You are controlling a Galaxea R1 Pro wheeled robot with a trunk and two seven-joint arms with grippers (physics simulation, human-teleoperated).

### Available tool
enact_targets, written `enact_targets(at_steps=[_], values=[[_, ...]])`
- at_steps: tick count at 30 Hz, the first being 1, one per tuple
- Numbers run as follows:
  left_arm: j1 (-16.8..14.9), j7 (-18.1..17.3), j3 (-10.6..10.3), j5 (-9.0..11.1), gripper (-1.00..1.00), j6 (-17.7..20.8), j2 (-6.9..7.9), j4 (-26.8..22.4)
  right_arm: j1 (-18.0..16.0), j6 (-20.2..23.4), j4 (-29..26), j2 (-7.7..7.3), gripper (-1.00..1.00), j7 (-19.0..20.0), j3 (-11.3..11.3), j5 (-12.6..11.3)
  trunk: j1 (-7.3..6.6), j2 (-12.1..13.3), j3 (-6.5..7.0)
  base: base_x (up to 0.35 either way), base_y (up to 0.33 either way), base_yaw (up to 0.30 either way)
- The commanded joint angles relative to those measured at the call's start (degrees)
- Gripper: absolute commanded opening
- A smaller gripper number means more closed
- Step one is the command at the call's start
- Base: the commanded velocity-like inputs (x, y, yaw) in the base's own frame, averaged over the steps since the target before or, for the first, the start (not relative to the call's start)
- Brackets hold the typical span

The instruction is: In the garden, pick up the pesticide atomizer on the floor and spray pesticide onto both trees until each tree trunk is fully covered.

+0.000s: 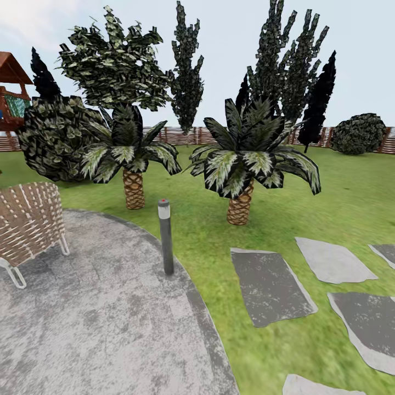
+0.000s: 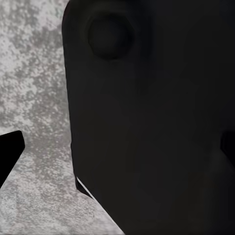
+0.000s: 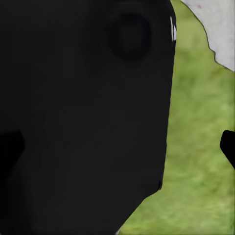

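Two short palms (image 1: 240,164) are standing on the grass floor (image 1: 351,192) beyond the grey paved circle (image 1: 99,318), a bollard light (image 1: 165,236) at its edge. How far either gripper is opening, I cannot tell.

A chair (image 1: 27,230) is cut off at the left edge, a playhouse (image 1: 11,88) at upper left. In both wrist views a dark body (image 2: 147,122) hides most of the ground, fingers (image 3: 227,147) barely showing.
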Motion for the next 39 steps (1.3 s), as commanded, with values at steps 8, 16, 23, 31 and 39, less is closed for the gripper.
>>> enact_targets(at_steps=[8,16,23,31,39], values=[[0.5,0.3,-0.3,0.0,1.00,0.0,-0.48,-1.4,-2.0,0.7,-2.6,0.66,1.00,-0.2,-0.1,-0.1,0.00,0.0,0.00,0.000,0.000,0.000],[0.1,0.5,0.1,0.6,1.00,1.4,1.97,-3.9,-3.3,-0.2,-5.2,-1.14,1.00,-0.3,-0.1,0.1,0.00,0.0,0.00,0.000,0.000,0.000],[-0.5,0.6,1.3,2.3,1.00,0.4,4.22,-6.2,-3.3,-2.4,-7.5,-3.39,1.00,-0.3,-0.1,0.1,0.00,0.0,0.00,0.000,0.000,0.000],[-3.1,0.6,3.6,3.9,1.00,-2.2,5.90,-8.8,-3.3,-5.0,-10.1,-5.07,1.00,-0.3,-0.3,0.0,0.00,0.0,0.00,0.000,0.000,0.000],[-12.5,0.5,3.6,3.9,1.00,-14.9,6.18,-21.0,-3.5,-18.3,-34.8,-5.13,1.00,-0.2,-0.3,-0.1,0.00,0.0,0.00,0.000,0.000,0.000]])
